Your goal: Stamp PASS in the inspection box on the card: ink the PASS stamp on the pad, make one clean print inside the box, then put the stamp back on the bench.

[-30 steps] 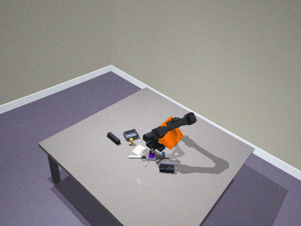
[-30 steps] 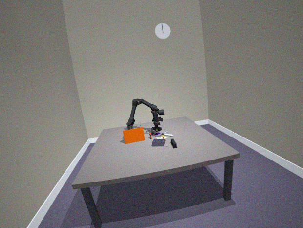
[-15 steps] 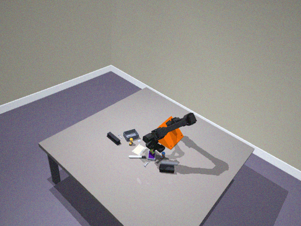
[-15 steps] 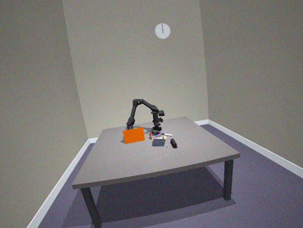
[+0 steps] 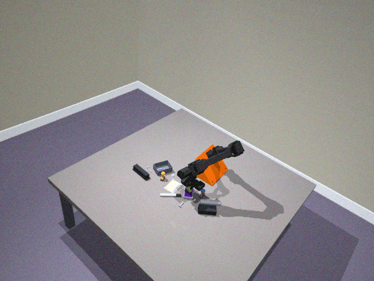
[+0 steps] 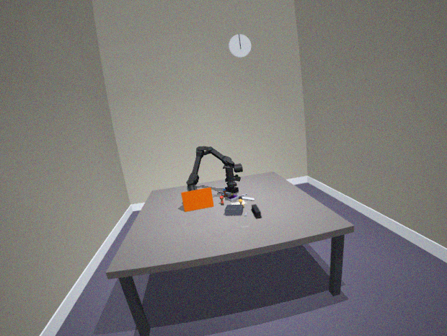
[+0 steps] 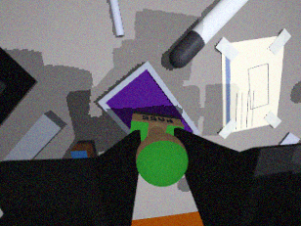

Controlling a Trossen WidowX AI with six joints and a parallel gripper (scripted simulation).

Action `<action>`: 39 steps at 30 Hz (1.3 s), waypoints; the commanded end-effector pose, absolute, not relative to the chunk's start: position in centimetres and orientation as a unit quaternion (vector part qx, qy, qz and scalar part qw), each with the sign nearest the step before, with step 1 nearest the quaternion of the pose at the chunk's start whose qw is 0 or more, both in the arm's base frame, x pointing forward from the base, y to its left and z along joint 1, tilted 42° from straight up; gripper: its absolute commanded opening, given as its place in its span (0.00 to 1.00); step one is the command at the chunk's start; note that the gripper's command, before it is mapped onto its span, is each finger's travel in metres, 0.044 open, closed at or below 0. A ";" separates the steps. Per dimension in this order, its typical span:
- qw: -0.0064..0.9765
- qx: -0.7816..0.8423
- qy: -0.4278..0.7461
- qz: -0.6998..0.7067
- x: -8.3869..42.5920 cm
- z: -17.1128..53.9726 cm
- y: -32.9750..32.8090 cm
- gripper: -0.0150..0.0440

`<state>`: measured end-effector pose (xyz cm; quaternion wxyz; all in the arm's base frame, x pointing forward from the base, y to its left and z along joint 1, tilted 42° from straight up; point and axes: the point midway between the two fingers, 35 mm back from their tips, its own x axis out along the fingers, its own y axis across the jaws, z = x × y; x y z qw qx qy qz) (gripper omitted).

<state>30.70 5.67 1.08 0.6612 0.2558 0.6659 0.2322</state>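
Over the purple ink pad [image 5: 187,193] [image 7: 145,92], here's the gripper [image 5: 189,187] [image 6: 231,193] [image 7: 156,134], fingers partly apart and pinching the green-knobbed stamp [image 5: 189,190] [image 7: 161,162] between them! The stamp's head overlaps the pad's near edge in the wrist view; whether it touches the ink, I can't tell. And look beside the pad: the card [image 5: 172,186] [image 7: 253,84], taped down, its inspection box showing no print! The black-capped marker [image 5: 169,195] [image 6: 247,198] [image 7: 207,32] lies close to the pad, its cap between pad and card at the far side. Across from the card, on the pad's other side, a blue-topped stamp [image 5: 202,191] [image 7: 79,151] stands near, crowding the gripper, with a black block [image 5: 207,208] [image 7: 14,84] farther out!
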 end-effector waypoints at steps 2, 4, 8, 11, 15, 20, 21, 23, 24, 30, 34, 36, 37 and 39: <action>0.661 0.260 0.665 0.232 30.7 0.9 5.9 0.25; 0.661 0.260 0.665 0.233 30.7 0.8 6.0 0.25; 0.661 0.260 0.665 0.233 30.7 0.6 6.2 0.25; 0.661 0.260 0.665 0.233 30.7 0.5 6.3 0.25; 0.661 0.260 0.665 0.233 30.6 0.3 6.5 0.25; 0.661 0.259 0.664 0.234 30.6 0.2 6.6 0.25; 0.661 0.259 0.664 0.235 30.6 0.2 6.6 0.25; 0.661 0.259 0.664 0.235 30.6 0.2 6.6 0.25; 0.661 0.259 0.664 0.235 30.6 0.2 6.6 0.25; 0.661 0.259 0.664 0.235 30.6 0.1 6.7 0.25; 0.661 0.259 0.664 0.235 30.6 0.1 6.7 0.25; 0.661 0.259 0.664 0.235 30.6 0.0 6.8 0.25; 0.661 0.259 0.664 0.235 30.6 0.0 6.8 0.25; 0.661 0.259 0.664 0.235 30.6 0.0 6.8 0.25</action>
